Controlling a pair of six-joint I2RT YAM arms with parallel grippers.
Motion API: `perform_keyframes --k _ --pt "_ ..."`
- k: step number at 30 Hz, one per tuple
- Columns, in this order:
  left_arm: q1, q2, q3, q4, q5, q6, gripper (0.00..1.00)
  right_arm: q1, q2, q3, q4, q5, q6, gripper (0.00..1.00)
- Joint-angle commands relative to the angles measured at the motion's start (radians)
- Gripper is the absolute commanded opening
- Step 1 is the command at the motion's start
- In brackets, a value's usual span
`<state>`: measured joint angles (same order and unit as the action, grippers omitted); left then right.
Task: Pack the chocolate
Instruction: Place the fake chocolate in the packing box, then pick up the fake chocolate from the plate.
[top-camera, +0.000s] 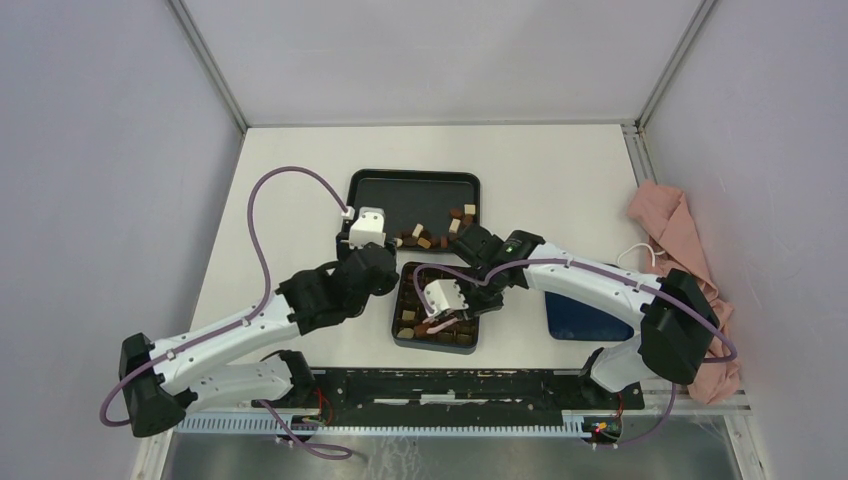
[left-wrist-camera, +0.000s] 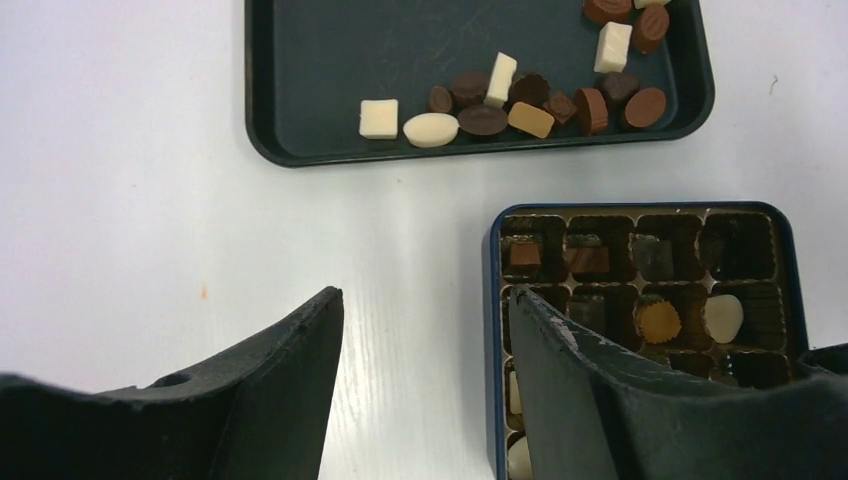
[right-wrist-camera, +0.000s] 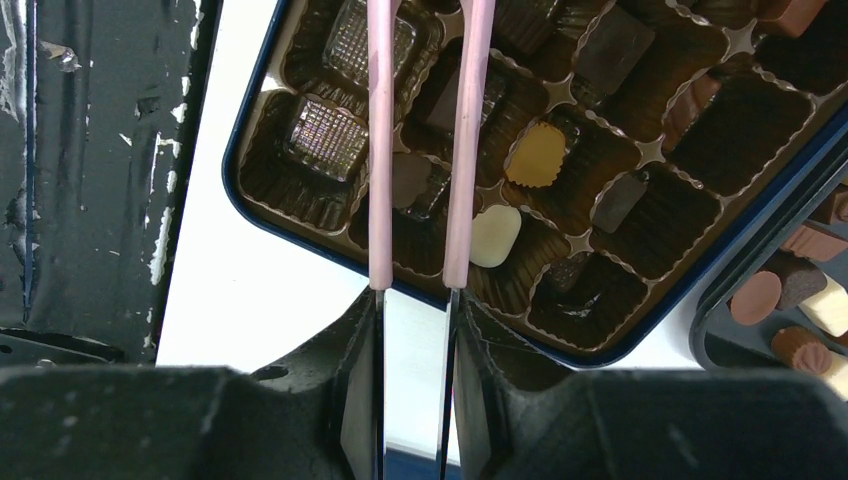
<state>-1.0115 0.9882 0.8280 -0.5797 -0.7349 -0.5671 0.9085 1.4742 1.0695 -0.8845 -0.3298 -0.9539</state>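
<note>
Chocolate in two places: loose pieces in dark brown, mid brown and cream, strewn along the near edge and right end of a black tray, and a handful seated in the square cells of the dark box with the blue rim, just near of that tray on the white worktop. Among the seated pieces, a cream oval next to a caramel-coloured fluted round, with dark ribbed squares toward one corner. Right end effector poised over the right edge of the box, clamped on the pink tweezers, one black finger pressing each arm from outside. Both pink arms stretched out side by side over the cells with a gap between them. Tips cut off by the top of the right wrist view and too small in the overhead view, so no telling whether anything is pinched there. Left end effector spread wide and empty, hanging above bare worktop left of the box and near of the tray, close to the tray's near left corner. Further right, partly under the right arm, a dark blue panel flat on the worktop; beyond it, at the right edge, a crumpled pink cloth.
</note>
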Motion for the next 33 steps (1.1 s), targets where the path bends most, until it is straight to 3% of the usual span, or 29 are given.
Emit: perform_keyframes --k 1,10,15,18,22,24,28,33 --pt "-0.002 -0.024 0.045 -0.022 -0.066 0.082 0.68 0.008 0.005 0.051 0.003 -0.007 0.013 0.33" --pt "-0.002 -0.049 0.045 -0.026 -0.071 0.103 0.69 0.007 -0.001 0.070 -0.014 -0.021 0.018 0.38" --pt "0.025 -0.083 0.063 -0.006 -0.051 0.143 0.75 -0.044 -0.023 0.142 -0.032 -0.043 0.031 0.37" --pt "0.122 -0.112 0.068 0.058 0.059 0.205 0.79 -0.128 -0.004 0.214 -0.043 -0.058 0.024 0.36" --pt "0.373 -0.109 0.091 0.111 0.367 0.268 0.83 -0.244 0.054 0.314 -0.050 -0.034 0.005 0.36" --pt "0.463 -0.087 0.108 0.116 0.446 0.300 0.89 -0.292 0.101 0.352 -0.042 -0.004 0.001 0.37" --pt "0.508 -0.053 0.105 0.136 0.411 0.361 0.98 -0.350 0.186 0.387 -0.008 0.080 0.000 0.37" --pt "0.509 -0.039 0.074 0.145 0.348 0.428 0.98 -0.377 0.297 0.415 0.008 0.135 -0.008 0.37"
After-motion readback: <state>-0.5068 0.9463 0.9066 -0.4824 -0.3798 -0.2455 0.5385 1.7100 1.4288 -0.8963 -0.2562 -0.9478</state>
